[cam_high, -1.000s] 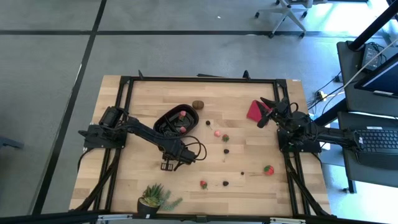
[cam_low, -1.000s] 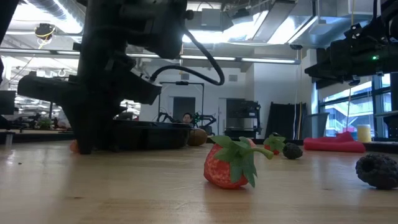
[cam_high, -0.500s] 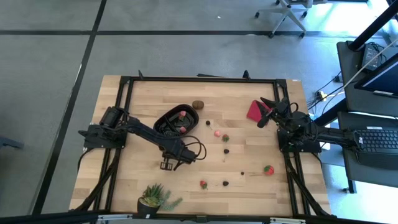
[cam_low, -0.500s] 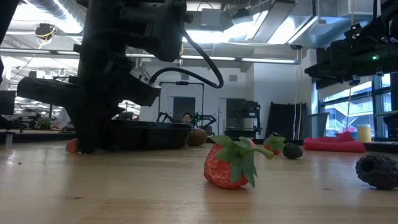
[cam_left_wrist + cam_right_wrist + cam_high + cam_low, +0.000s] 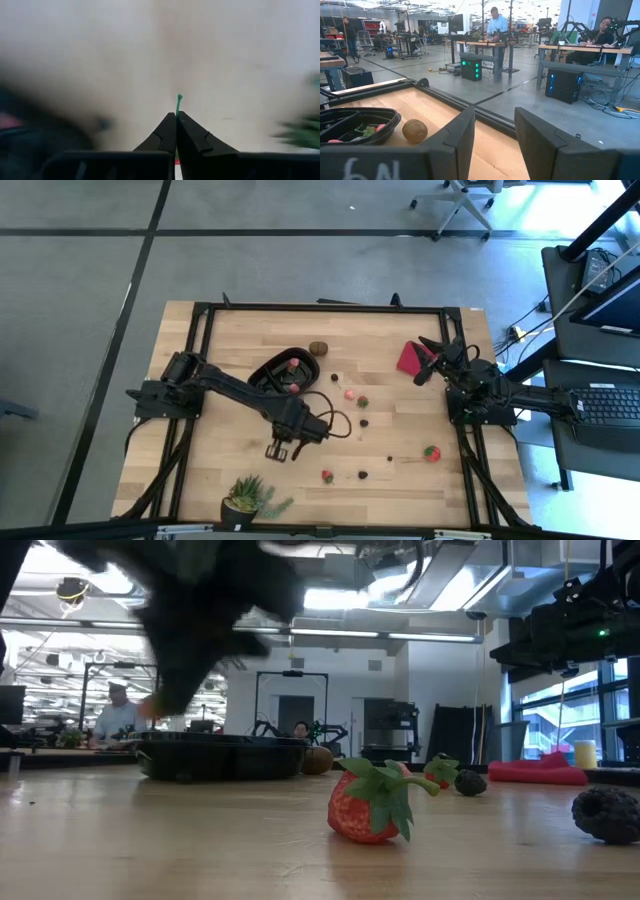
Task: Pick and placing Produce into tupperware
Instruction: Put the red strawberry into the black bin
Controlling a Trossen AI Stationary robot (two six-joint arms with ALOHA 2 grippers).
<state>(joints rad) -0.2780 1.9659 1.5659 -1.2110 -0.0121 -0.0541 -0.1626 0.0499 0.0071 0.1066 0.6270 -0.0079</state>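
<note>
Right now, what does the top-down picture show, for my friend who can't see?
The left end effector hangs shut over a wooden table, below a black tray holding red fruit. More fruit lies scattered; the right end effector waits by a red square.

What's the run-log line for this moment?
left gripper: shut on strawberry, only a green tip visible | right gripper: open, idle by red square | tupperware: some produce inside
</note>
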